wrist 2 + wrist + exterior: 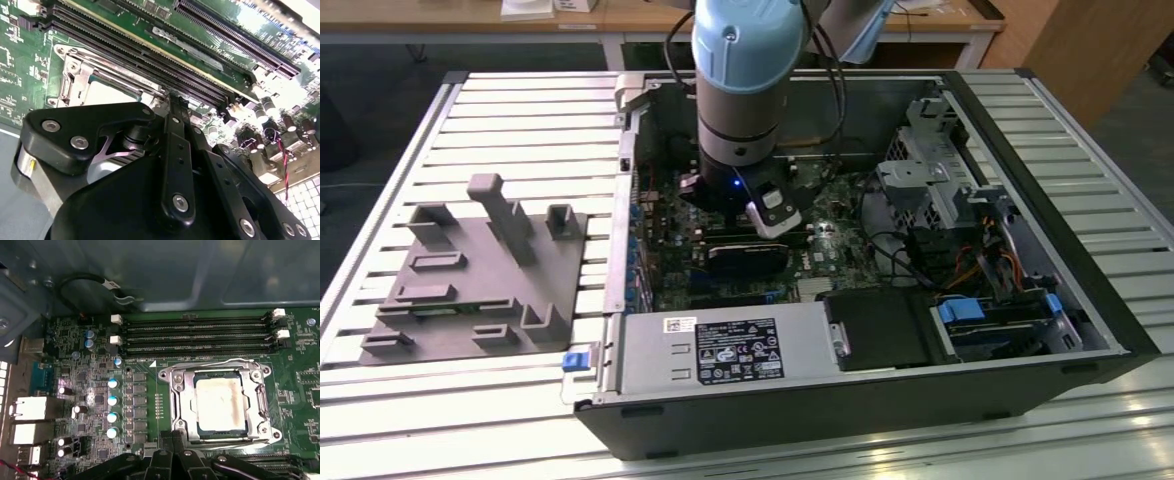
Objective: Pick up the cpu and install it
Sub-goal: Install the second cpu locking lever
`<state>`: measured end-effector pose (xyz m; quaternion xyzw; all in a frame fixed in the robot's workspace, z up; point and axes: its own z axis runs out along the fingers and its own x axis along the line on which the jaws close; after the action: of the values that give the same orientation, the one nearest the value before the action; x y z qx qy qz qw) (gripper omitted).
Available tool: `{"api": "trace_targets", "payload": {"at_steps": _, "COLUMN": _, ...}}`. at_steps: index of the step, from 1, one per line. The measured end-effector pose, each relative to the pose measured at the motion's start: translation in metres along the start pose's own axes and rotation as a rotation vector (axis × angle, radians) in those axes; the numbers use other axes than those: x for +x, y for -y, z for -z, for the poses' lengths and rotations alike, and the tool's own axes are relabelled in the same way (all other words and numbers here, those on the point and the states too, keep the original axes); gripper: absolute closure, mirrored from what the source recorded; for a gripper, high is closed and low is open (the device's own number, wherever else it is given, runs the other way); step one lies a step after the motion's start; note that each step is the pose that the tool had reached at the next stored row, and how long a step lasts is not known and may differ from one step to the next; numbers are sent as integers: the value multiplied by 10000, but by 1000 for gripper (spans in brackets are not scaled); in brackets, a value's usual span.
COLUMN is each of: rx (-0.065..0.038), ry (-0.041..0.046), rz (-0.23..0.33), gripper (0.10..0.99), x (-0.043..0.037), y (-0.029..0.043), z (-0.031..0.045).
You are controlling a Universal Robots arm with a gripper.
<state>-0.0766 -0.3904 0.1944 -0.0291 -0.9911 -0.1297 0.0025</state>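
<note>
The cpu [221,404], a pale silver square with a brownish stain, lies flat inside the metal socket frame [180,400] on the green motherboard; in the second wrist view its pale top [107,92] shows just beyond the fingers. My gripper [172,438] hovers at the near edge of the socket, shut with nothing between its fingers, close beside the cpu and apart from it. In the exterior view the arm [740,100] reaches straight down into the open computer case [854,400].
Memory slots [195,332] run along the far side of the socket. A row of capacitors [112,407] stands beside it. The case holds a power supply [720,350] and a drive cage [934,180]. A grey fixture plate [467,270] sits on the exterior view's left.
</note>
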Motion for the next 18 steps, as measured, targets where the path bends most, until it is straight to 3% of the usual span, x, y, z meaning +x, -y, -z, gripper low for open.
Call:
{"api": "trace_targets", "payload": {"at_steps": 4, "rx": -83, "ry": -2, "rz": 2, "gripper": 980, "x": 15, "y": 6, "z": -22}}
{"api": "trace_targets", "payload": {"at_steps": 11, "rx": -89, "ry": -4, "rz": 1, "gripper": 980, "x": 25, "y": 8, "z": -24}}
{"api": "trace_targets", "payload": {"at_steps": 18, "rx": -97, "ry": 11, "rz": 5, "gripper": 980, "x": 26, "y": -21, "z": 84}}
